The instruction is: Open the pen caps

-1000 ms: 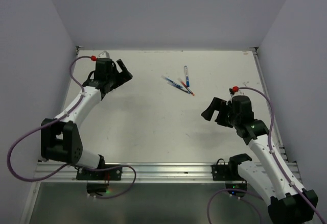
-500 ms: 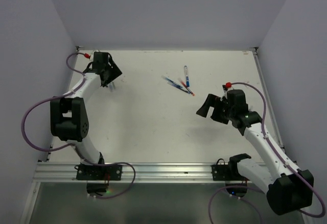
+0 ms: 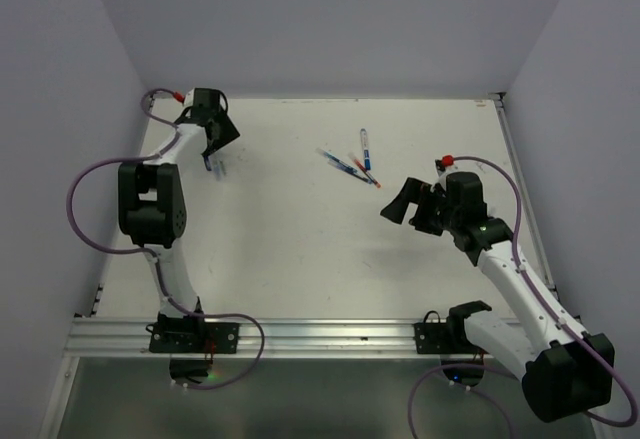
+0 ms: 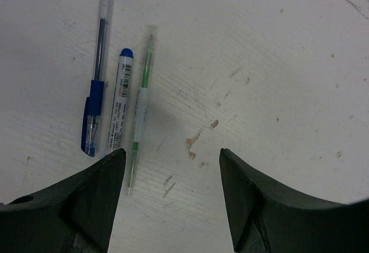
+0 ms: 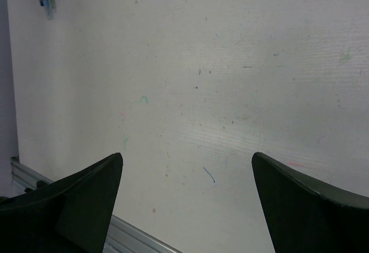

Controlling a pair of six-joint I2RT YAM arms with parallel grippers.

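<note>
Left fingers (image 4: 75, 207) shifted, blue pen (image 4: 101, 40) cropped

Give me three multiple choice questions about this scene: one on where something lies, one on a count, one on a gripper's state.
1. In the left wrist view, which pen lies in the middle of the row?
A) the white labelled pen
B) the green pen
C) the clear blue-capped pen

2. How many pens show in the left wrist view?
A) two
B) three
C) five

3. What state is the right gripper in?
A) open, holding nothing
B) shut on a pen
C) shut on a cap

Answers:
1 A, it lies between the clear blue-capped pen and the green pen.
2 B, three lie side by side ahead of the left gripper.
3 A, its jaws stand wide apart over the table with nothing between them.
</note>
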